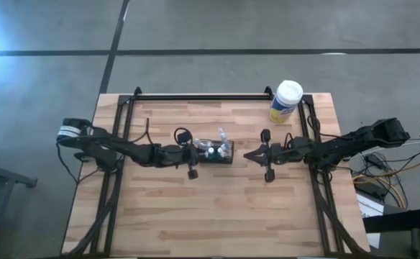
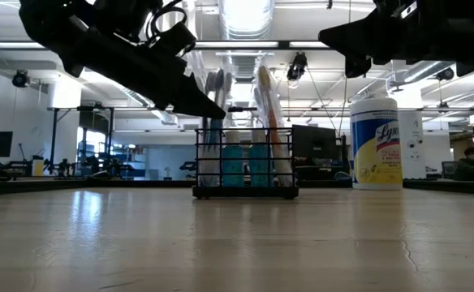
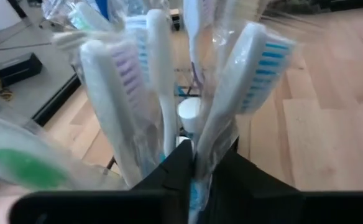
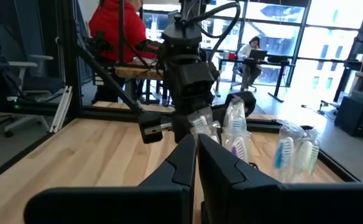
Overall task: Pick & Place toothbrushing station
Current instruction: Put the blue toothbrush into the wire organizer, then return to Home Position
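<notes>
Left of centre in the high view, the left gripper [image 1: 197, 154] is seen at the left edge of the basket [image 1: 216, 152], among the toothbrush heads. In its own wrist view the dark fingers [image 3: 178, 163] are nearly together around a wrapped toothbrush [image 3: 231, 106] with blue bristles; whether it is truly clamped cannot be told.

The black wire-mesh basket stands upright at mid-table. In the low view two small teal bottles with white caps are seen inside it, side by side, with several toothbrushes [image 2: 265, 113] rising above the rim. An exact count of brushes cannot be made; at least four heads are visible in the left wrist view, one with purple bristles [image 3: 122, 81].

Right of the basket, well apart from it, the right gripper [image 1: 248, 155] is held above the table with fingers pressed together and nothing between them.

At the upper right, a white-lidded canister [image 1: 285, 101] stands near the table's far edge. On its yellow label the letters "Lys" [image 2: 388, 138] can be read.
</notes>
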Available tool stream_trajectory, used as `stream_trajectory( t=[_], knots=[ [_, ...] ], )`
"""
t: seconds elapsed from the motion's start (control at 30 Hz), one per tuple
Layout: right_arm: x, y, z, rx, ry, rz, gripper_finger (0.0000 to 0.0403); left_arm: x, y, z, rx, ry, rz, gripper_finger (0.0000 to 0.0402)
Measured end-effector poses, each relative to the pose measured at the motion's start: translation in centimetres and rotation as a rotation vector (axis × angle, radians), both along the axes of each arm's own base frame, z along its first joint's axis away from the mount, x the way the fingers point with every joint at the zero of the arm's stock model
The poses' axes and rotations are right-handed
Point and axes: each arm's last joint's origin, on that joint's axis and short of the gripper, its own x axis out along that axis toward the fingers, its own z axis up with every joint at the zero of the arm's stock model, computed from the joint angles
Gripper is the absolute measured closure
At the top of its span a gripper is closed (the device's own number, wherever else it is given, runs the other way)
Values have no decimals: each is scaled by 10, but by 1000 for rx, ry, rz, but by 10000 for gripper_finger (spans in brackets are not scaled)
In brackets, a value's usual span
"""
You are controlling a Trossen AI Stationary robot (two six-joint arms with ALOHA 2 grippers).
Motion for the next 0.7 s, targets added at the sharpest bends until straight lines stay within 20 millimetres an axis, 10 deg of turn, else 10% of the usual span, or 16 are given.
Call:
stream_trajectory(
  t=[0.7],
  knots=[
    [0, 0, 0, 18, 0, 1, 390, -35, -1, 60, -59, -142, -136, 250]
  ],
)
